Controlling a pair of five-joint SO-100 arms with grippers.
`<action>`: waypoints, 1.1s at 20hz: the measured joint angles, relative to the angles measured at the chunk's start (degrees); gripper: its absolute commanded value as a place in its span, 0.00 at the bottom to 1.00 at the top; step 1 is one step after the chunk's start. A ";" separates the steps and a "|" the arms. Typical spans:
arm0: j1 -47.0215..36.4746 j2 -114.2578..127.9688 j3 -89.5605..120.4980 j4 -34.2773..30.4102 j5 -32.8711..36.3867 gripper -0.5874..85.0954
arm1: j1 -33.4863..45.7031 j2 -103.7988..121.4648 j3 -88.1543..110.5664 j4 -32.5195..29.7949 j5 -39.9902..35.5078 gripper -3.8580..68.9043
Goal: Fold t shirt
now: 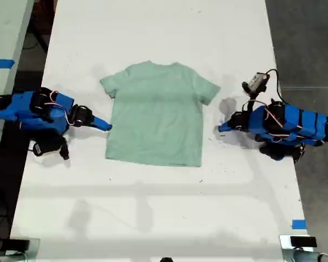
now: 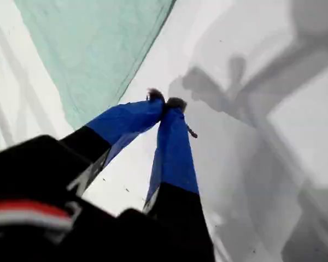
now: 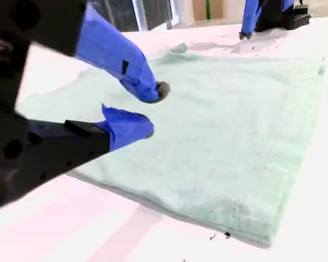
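Note:
The pale mint-green t shirt (image 1: pixel 156 112) lies flat and spread out on the white table (image 1: pixel 153 207), neck toward the far edge. My second gripper (image 1: pixel 105 125) sits at the shirt's edge on the exterior view's left. In its wrist view the second gripper (image 3: pixel 152 109) is only slightly open, its blue fingertips (image 3: pixel 153 90) just above the cloth (image 3: pixel 224 136), holding nothing. My first gripper (image 1: pixel 223 129) rests on the exterior view's right, a short gap from the shirt. Its wrist view shows the first gripper (image 2: pixel 165 101) shut on nothing over bare table, with the shirt (image 2: pixel 93 49) beside it.
A small camera unit with a black cable (image 1: pixel 256 82) stands behind the first arm. Blue tape (image 1: pixel 298 224) marks the table's near corner on the exterior view's right. The table's edges run close behind both arm bases. The first arm (image 3: pixel 251 19) shows across the shirt.

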 measured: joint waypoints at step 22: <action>0.00 0.00 0.00 0.00 0.00 0.08 | 43.77 -88.86 -57.57 -12.92 -24.79 0.31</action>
